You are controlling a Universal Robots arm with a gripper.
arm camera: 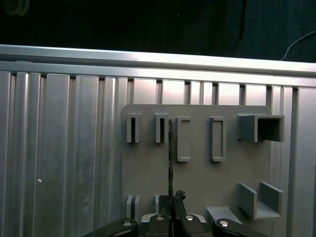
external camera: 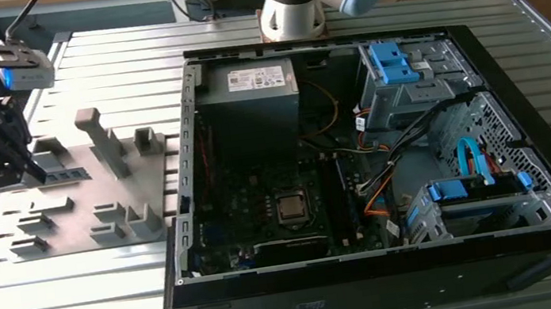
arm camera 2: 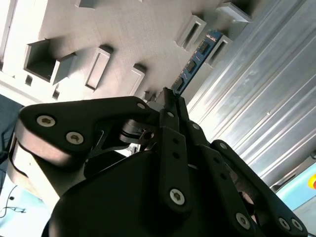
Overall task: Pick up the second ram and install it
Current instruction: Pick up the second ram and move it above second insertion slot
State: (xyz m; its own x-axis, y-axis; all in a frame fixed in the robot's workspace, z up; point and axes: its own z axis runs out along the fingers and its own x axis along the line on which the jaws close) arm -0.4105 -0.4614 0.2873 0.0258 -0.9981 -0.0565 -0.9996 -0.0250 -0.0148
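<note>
Second wrist view: gripper [arm camera 2: 171,96] clamped narrow on one end of the second ram [arm camera 2: 196,58] (blue board, dark chips); ram at the grey fixture plate [arm camera 2: 133,29], along its slotted edge.

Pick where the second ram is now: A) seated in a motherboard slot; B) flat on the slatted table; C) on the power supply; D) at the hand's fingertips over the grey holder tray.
D: the second ram runs out from the closed tips of the hand, above the grey holder tray.
</note>
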